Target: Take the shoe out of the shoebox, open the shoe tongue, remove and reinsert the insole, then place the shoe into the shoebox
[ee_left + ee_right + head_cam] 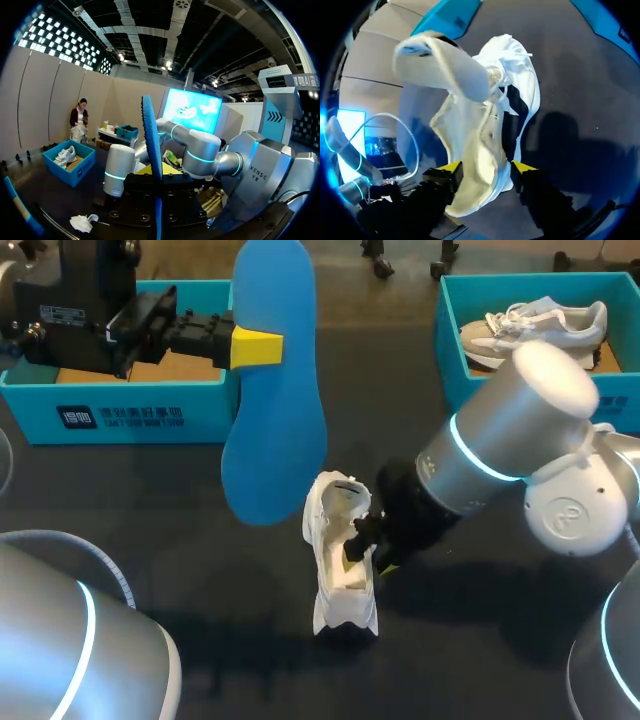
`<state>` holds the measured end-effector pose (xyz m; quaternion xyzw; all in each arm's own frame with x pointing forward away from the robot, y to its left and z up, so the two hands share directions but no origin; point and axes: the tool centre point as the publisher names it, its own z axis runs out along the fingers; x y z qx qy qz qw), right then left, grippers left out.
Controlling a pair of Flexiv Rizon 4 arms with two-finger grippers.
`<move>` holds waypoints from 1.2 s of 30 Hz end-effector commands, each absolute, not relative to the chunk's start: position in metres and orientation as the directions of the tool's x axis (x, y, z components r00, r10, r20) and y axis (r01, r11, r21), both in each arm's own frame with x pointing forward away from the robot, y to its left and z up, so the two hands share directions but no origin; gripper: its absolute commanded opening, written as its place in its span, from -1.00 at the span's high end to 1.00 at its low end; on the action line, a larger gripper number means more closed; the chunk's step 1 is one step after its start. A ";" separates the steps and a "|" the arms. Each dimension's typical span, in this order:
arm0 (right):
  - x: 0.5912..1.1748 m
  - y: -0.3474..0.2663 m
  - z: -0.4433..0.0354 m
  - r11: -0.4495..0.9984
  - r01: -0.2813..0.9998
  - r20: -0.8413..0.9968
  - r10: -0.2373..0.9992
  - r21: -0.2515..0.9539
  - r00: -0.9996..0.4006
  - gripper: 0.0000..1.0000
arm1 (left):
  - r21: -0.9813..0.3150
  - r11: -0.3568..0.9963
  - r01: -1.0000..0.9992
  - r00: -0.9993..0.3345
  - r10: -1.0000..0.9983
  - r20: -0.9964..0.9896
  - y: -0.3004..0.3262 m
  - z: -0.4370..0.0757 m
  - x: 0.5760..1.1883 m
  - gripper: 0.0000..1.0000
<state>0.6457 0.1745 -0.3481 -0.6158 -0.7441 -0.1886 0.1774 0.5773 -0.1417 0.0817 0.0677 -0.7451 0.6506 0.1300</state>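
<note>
A blue insole (275,390) hangs upright above the table, with my left gripper (255,347) shut on its upper part. In the left wrist view the insole (151,145) stands edge-on between the fingers. The white shoe (340,560) rests on the dark table near the middle, with its tongue lifted. My right gripper (365,545) is at the shoe's right side. In the right wrist view the shoe (485,115) fills the space ahead, and its rear part lies between the spread yellow tips of my right gripper (486,170).
A blue shoebox (130,410) stands at the back left under my left arm. A second blue box (455,350) at the back right holds another white shoe (540,325). My right arm's elbow (520,430) hangs over the table's right half.
</note>
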 end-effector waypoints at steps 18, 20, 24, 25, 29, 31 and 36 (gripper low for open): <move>0.643 0.128 -0.282 0.097 0.982 0.764 0.618 0.160 -0.185 -1.00 | -0.951 0.149 -0.269 -0.957 0.071 0.282 -0.143 0.083 0.579 1.00; 0.647 0.124 -0.269 0.079 0.980 0.795 0.575 0.182 -0.194 -1.00 | -0.951 0.149 -0.269 -0.957 0.071 0.282 -0.143 0.083 0.579 1.00; 0.654 0.116 -0.241 0.048 0.978 0.860 0.469 0.202 -0.201 -1.00 | -0.951 0.149 -0.269 -0.957 0.071 0.282 -0.143 0.083 0.579 1.00; 0.656 0.116 -0.236 0.050 0.977 0.876 0.435 0.208 -0.208 -1.00 | -0.951 0.149 -0.269 -0.957 0.071 0.282 -0.143 0.083 0.579 1.00; 0.663 0.121 -0.220 0.120 0.981 0.901 0.393 0.150 -0.186 -1.00 | -0.951 0.149 -0.269 -0.957 0.071 0.282 -0.143 0.083 0.579 1.00; 0.663 0.121 -0.220 0.120 0.981 0.901 0.393 0.150 -0.186 -1.00 | -0.951 0.149 -0.269 -0.957 0.071 0.282 -0.143 0.083 0.579 1.00; 0.663 0.121 -0.220 0.120 0.981 0.901 0.393 0.150 -0.186 -1.00 | -0.951 0.149 -0.269 -0.957 0.071 0.282 -0.143 0.083 0.579 1.00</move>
